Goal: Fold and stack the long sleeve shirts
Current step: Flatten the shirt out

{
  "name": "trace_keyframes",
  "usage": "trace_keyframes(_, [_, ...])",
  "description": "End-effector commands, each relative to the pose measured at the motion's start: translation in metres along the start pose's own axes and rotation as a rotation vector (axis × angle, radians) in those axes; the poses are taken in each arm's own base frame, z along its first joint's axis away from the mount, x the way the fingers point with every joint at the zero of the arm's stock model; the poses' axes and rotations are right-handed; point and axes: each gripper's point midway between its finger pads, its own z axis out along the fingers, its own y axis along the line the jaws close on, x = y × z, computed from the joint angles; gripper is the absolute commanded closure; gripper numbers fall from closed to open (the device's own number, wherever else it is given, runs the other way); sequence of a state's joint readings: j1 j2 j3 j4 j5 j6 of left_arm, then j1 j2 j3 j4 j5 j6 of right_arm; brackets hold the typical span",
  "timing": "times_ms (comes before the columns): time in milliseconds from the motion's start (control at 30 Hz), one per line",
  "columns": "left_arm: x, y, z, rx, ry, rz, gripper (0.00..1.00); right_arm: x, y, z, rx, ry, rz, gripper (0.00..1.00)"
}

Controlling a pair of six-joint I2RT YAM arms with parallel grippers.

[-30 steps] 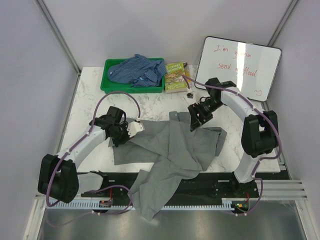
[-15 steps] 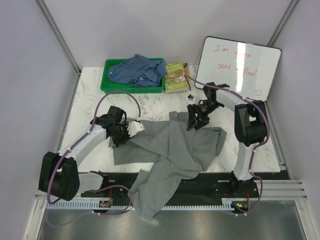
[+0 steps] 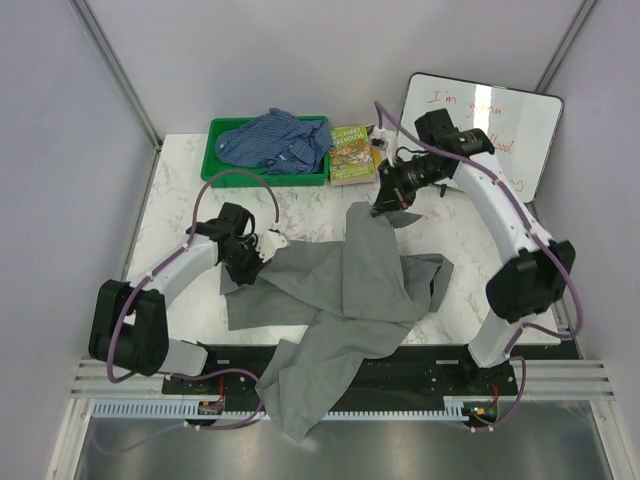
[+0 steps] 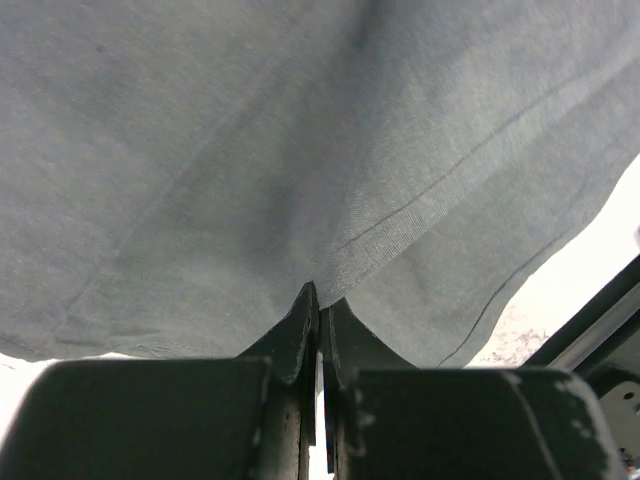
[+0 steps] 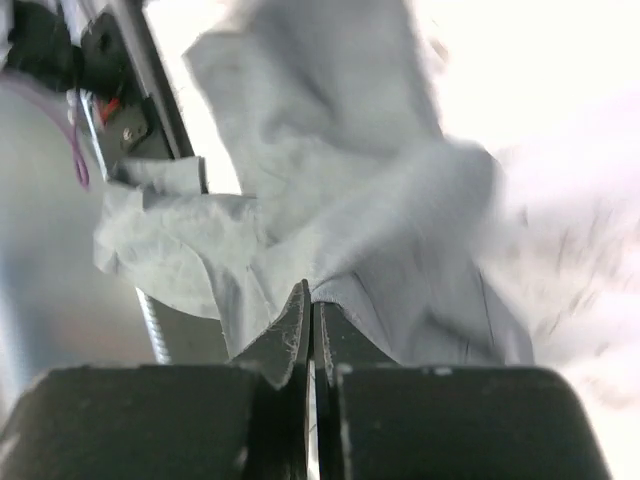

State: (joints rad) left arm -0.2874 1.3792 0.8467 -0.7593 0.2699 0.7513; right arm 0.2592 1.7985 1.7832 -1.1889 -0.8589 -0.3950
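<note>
The grey long sleeve shirt (image 3: 340, 290) lies crumpled across the middle of the table, one part hanging over the near edge. My left gripper (image 3: 262, 248) is shut on its left edge; the left wrist view shows grey cloth (image 4: 300, 150) pinched at the fingertips (image 4: 318, 300). My right gripper (image 3: 382, 205) is shut on the shirt's far corner and holds it lifted off the table; the cloth (image 5: 350, 230) drapes away from the fingertips (image 5: 312, 300). The blue checked shirt (image 3: 275, 140) lies bunched in the green tray (image 3: 215, 165) at the back.
A small book (image 3: 352, 153) lies right of the green tray. A whiteboard (image 3: 490, 130) with red writing leans at the back right. The black rail (image 3: 430, 365) runs along the near edge under the hanging cloth.
The right gripper closed on the grey shirt's far corner and rose toward the back, pulling that corner up. The left gripper kept its grip and shifted slightly.
</note>
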Motion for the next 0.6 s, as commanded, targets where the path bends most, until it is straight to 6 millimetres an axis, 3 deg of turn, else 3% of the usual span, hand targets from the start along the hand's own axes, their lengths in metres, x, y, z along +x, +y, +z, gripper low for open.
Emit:
trace_keyframes(0, [-0.029, 0.015, 0.001, 0.017, -0.059, -0.132, 0.98, 0.053, 0.183, -0.007, -0.19, 0.154, -0.553, 1.0])
trace_keyframes(33, [-0.038, 0.021, -0.002, 0.011, -0.074, -0.144, 0.98, 0.072, 0.203, 0.0, -0.203, 0.182, -0.622, 0.96])
trace_keyframes(67, [-0.04, 0.023, -0.002, 0.015, -0.075, -0.175, 0.98, 0.087, 0.215, -0.008, -0.133, 0.165, -0.735, 0.92])
trace_keyframes(100, [-0.04, 0.024, 0.001, 0.031, -0.062, -0.198, 0.98, 0.119, 0.22, 0.005, -0.177, 0.245, -0.799, 0.84])
trace_keyframes(133, [-0.048, 0.029, -0.001, 0.028, -0.082, -0.209, 0.98, 0.13, 0.207, 0.007, -0.152, 0.293, -0.863, 0.67])
trace_keyframes(167, [-0.05, 0.031, -0.002, 0.029, -0.086, -0.241, 0.98, 0.139, 0.183, 0.006, -0.055, 0.369, -0.925, 0.6])
trace_keyframes(200, [-0.052, 0.033, -0.002, 0.031, -0.09, -0.254, 0.98, 0.168, 0.175, 0.012, -0.049, 0.473, -1.006, 0.55])
trace_keyframes(267, [-0.055, 0.036, -0.002, 0.038, -0.095, -0.28, 0.98, 0.173, 0.172, 0.007, 0.007, 0.438, -1.1, 0.38])
trace_keyframes(300, [-0.054, 0.034, -0.002, 0.048, -0.09, -0.288, 0.98, 0.158, 0.159, 0.01, 0.127, 0.401, -1.098, 0.35])
trace_keyframes(433, [-0.057, 0.034, -0.004, 0.053, -0.103, -0.297, 0.98, 0.136, 0.144, 0.001, 0.212, 0.35, -1.008, 0.36])
trace_keyframes(533, [-0.056, 0.032, -0.003, 0.061, -0.1, -0.305, 0.98, 0.152, 0.123, -0.002, 0.242, 0.391, -0.961, 0.36])
trace_keyframes(567, [-0.056, 0.032, -0.003, 0.065, -0.099, -0.308, 0.98, 0.169, 0.116, 0.002, 0.232, 0.429, -0.939, 0.36])
